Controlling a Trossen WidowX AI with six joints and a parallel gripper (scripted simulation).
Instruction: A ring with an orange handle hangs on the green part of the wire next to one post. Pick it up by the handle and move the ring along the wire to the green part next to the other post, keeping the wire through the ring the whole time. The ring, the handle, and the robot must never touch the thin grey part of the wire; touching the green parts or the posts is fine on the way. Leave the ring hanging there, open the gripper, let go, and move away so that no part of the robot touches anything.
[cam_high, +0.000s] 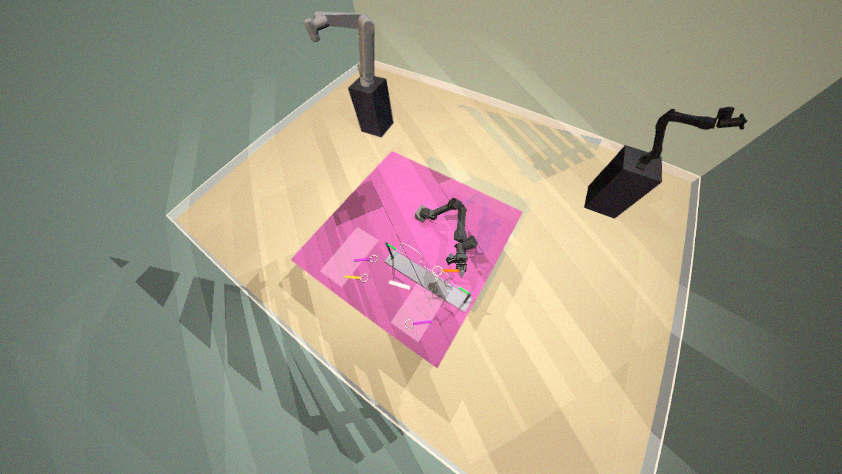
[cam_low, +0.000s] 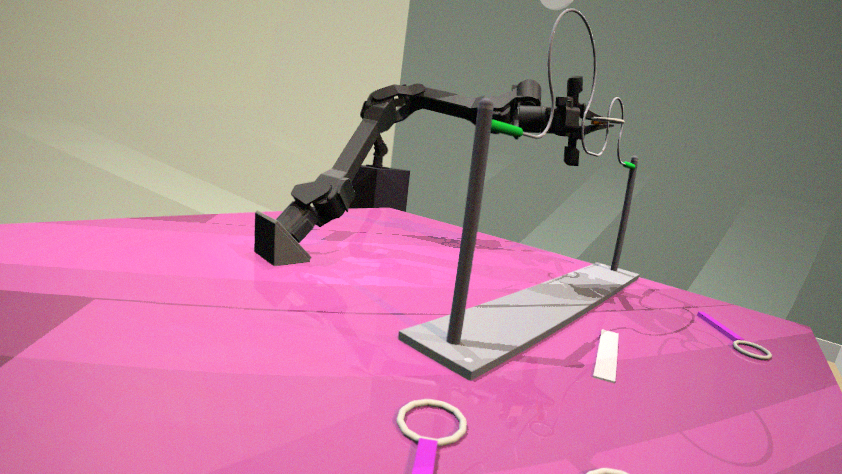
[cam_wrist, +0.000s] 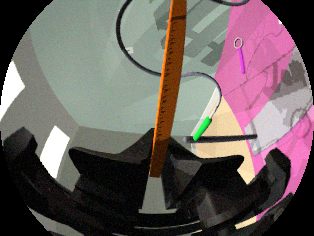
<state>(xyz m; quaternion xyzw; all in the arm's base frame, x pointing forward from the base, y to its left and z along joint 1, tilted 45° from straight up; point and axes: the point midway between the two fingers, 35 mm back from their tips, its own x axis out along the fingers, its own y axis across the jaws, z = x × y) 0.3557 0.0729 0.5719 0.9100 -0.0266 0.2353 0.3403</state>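
claw (cam_wrist: 158, 163) clamped on the orange handle (cam_wrist: 169, 74) | ring (cam_low: 614, 119) rides the grey wire (cam_low: 566, 35) short of the far post (cam_low: 624, 211); handle's long axis runs straight out from the claw | judged next: descend toward that post's green sleeve (cam_low: 629, 165), below and beyond the ring

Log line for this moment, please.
gripper: shut on orange handle | ring: mid-wire, between posts | far green part: not reached

Two dark upright posts (cam_low: 469, 223) stand on a flat grey base plate (cam_low: 518, 320); a looping thin wire (cam_low: 571, 70) spans between them
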